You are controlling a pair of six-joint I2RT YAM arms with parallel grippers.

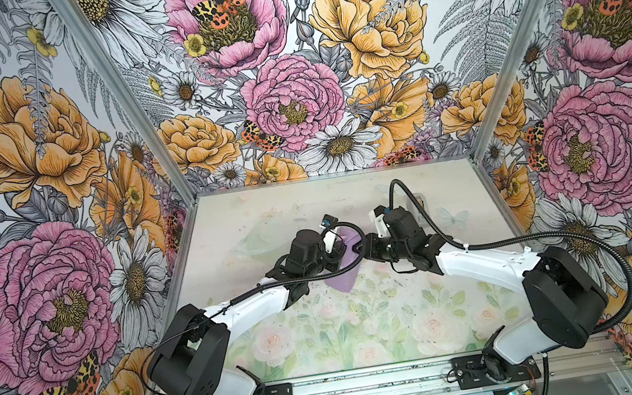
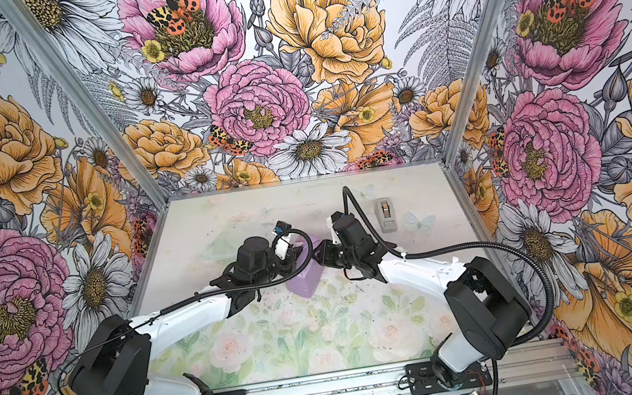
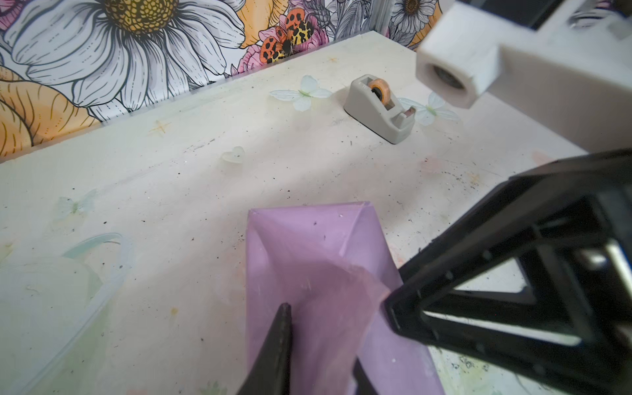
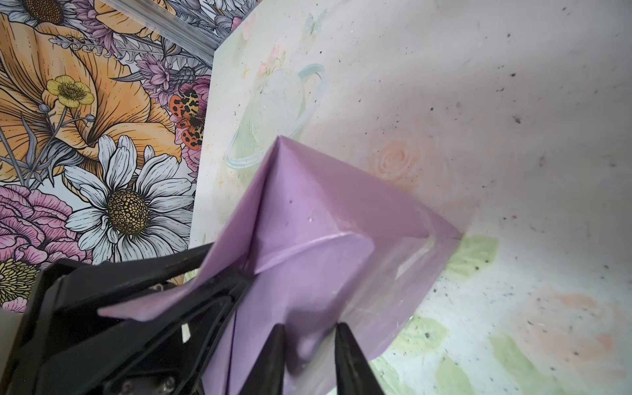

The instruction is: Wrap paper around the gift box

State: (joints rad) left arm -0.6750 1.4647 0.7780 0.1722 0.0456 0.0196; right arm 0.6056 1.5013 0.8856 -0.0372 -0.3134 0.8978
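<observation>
Since the gift box is wholly hidden inside the paper point(image 2: 306, 284), a lilac parcel lying mid-way across the bench point(image 2: 325, 331) between both arms, the step in hand looks like closing its end folds. On the left, the left claw point(image 3: 321, 333) has its fingers apart, straddling a pinkish fold on the parcel without clamping it. It would do best to press flat along the crease rather than pluck, since thin paper may tear or spring up. A loose pointed flap point(image 4: 143, 309) juts over that claw and wants tucking against the box's side before anything is fixed. To the right, the right claw point(image 4: 309, 328) meets the parcel, fingers slightly parted with paper bulging between them. Whether they truly bite I cannot tell. It should steady the parcel against sliding. Farther right the grey tape dispenser point(image 2: 387, 213) stands well apart, so one arm must fetch tape while its partner holds the fold.
</observation>
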